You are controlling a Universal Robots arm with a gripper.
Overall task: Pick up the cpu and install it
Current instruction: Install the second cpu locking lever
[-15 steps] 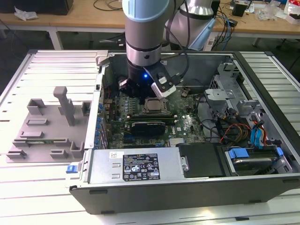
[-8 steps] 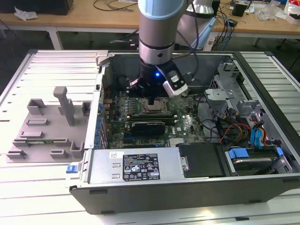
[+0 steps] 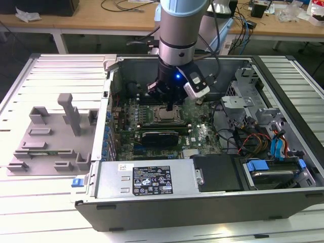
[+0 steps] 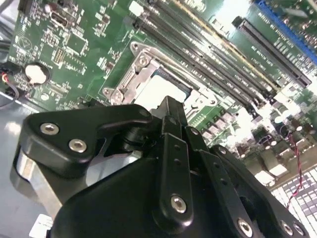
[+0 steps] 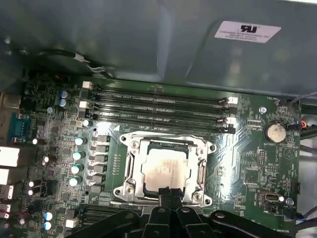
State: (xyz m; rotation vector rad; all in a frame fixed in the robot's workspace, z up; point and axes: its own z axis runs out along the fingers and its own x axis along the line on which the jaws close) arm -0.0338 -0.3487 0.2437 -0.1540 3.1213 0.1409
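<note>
Black linkage fingers of the end effector [image 5: 170, 194] are drawn together to a narrow tip directly above the near edge of the cpu [image 5: 166, 168]; whether that tip touches the chip or grips anything cannot be told, and nothing is seen between the fingers. The cpu, silver-topped, lies flat inside the socket frame [image 5: 130, 171] on the green motherboard [image 5: 247, 148], and in the second wrist view its pale top [image 4: 161, 89] shows just beyond the fingertips [image 4: 171, 111], within the metal bracket [image 4: 130, 82]. Judged from this, the chip is already seated or at the point of release. To complete this step well, keep the end effector vertical, apply no side load, and confirm that the chip sits level on all four sides of the frame before any lift. Memory slots [image 5: 158, 106] run just beside the socket. In the exterior view the arm [image 3: 178, 35] stands over the open computer case [image 3: 283, 81], with the grey plastic tray [image 3: 48, 142] well apart on the slatted surface [image 3: 20, 202] toward the exterior view's left.
</note>
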